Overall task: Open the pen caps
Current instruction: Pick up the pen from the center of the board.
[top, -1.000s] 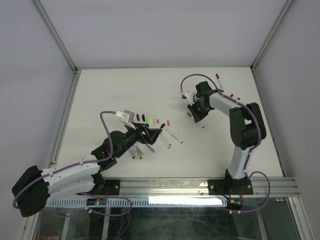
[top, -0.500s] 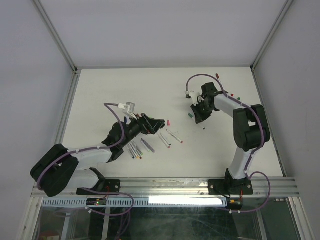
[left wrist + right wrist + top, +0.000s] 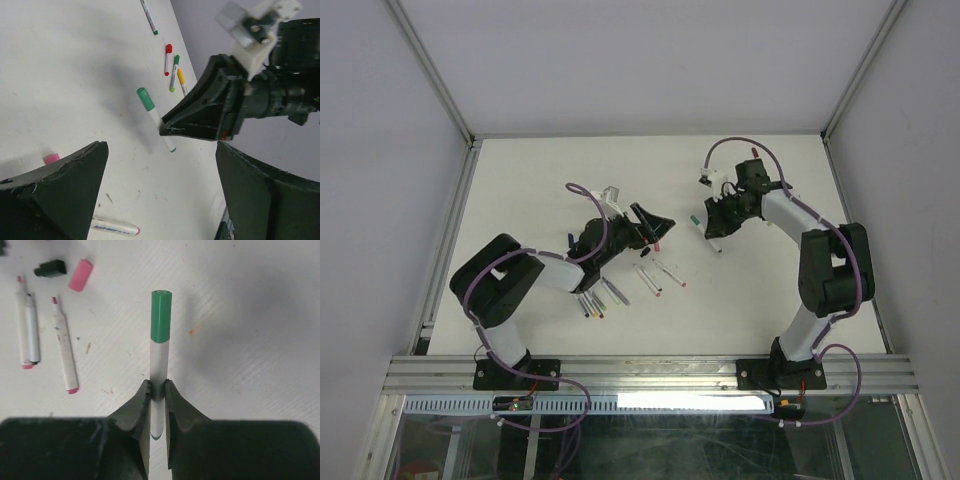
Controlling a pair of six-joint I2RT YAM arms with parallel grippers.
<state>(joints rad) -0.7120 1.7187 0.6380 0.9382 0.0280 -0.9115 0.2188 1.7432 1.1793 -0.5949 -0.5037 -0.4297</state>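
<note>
A white pen with a green pen cap (image 3: 161, 315) is pinched near its tail by my right gripper (image 3: 159, 390), which is shut on the barrel. In the top view that right gripper (image 3: 711, 236) holds the pen low over the table, with the green cap (image 3: 694, 220) pointing left. My left gripper (image 3: 655, 222) stands open a short way left of it. From the left wrist, the green cap (image 3: 146, 99) lies ahead of the open left gripper (image 3: 160, 190), with nothing between the fingers. Loose pink (image 3: 80, 268) and black (image 3: 50, 268) pen caps lie on the table.
Uncapped pens with pink tips (image 3: 65, 355) lie left of the held pen. Several more pens (image 3: 600, 298) lie beside the left arm. Capped pens, red (image 3: 168, 48), green (image 3: 176, 60) and yellow (image 3: 180, 76), lie beyond. A pink cap (image 3: 51, 158) sits by my left finger.
The left arm has stretched forward and to the right, bringing its open gripper close to the held pen. The right gripper has lifted the green-capped pen slightly.
</note>
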